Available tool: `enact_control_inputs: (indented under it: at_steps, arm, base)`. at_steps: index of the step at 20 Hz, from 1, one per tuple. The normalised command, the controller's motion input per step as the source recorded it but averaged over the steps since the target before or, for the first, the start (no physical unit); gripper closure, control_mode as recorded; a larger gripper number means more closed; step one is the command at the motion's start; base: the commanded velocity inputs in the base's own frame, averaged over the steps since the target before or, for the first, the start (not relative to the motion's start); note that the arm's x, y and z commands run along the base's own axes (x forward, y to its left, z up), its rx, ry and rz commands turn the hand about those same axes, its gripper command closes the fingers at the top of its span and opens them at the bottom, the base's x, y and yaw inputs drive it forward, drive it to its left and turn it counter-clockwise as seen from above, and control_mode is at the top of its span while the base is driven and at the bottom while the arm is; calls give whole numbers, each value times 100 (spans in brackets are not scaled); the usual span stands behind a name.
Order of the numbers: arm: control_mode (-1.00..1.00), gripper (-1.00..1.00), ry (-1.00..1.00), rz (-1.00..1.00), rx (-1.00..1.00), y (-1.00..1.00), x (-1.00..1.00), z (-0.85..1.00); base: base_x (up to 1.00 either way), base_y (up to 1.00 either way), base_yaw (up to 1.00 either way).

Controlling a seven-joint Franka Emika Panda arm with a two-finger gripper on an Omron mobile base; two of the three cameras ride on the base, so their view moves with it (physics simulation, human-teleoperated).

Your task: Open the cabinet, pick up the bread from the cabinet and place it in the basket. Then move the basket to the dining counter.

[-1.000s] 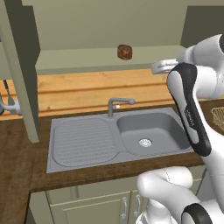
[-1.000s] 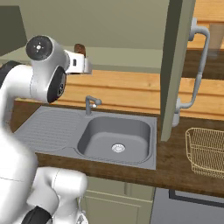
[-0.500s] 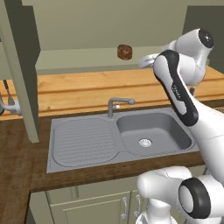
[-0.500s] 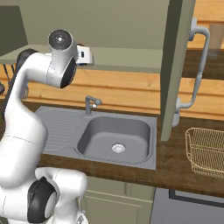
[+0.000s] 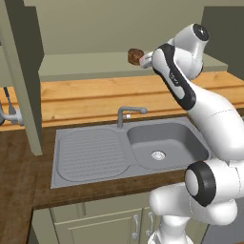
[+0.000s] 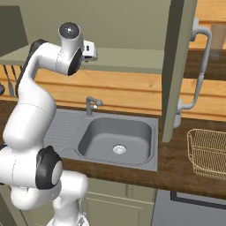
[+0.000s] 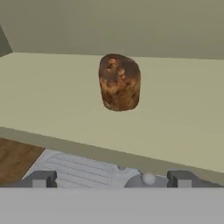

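Left base view: cabinet (image 5: 95,66) is open, its green shelf across the upper half of frame, one door edge-on at far left. Bread (image 5: 135,56) sits on that shelf, upper centre, a small brown lump. Arm rises from lower right and bends over; hand (image 5: 144,60) is just right of the bread, v. close, can't tell if touching. Grey sink (image 5: 167,143) w/ drainer and tap fills mid frame, set in the dark wood bench (image 5: 19,167).

Right base view: arm at left, hand's white body at upper left by the shelf edge; fingers not visible here. Open cabinet door w/ curved silver handle (image 6: 201,70) stands right of centre. Basket (image 6: 207,152) sits on the bench at right edge, partly cut off, well apart from the sink.

Hand view: bread upright on the pale green shelf, centre-upper frame. Two dark fingertips (image 7: 39,178) at bottom corners, spread wide, nothing between them; bread lies ahead of the tips, not gripped. Sink drainer shows below the shelf edge.
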Motion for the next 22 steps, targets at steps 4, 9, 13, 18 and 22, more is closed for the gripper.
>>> enact_control_inputs:
  at_steps: [4,9,13,18,22]
  arm:
    - [-100,-100,-2,0,0,31,44,0]
    - [-100,-100,0,0,0,6,46,0]
    - [-100,-100,0,0,0,0,38,0]
    - [-100,-100,1,0,0,1,37,0]
    - [-100,-100,2,0,0,5,36,0]
  base:
    - [0,0,0]
    - [0,0,0]
    - [0,0,0]
    - [0,0,0]
    - [0,0,0]
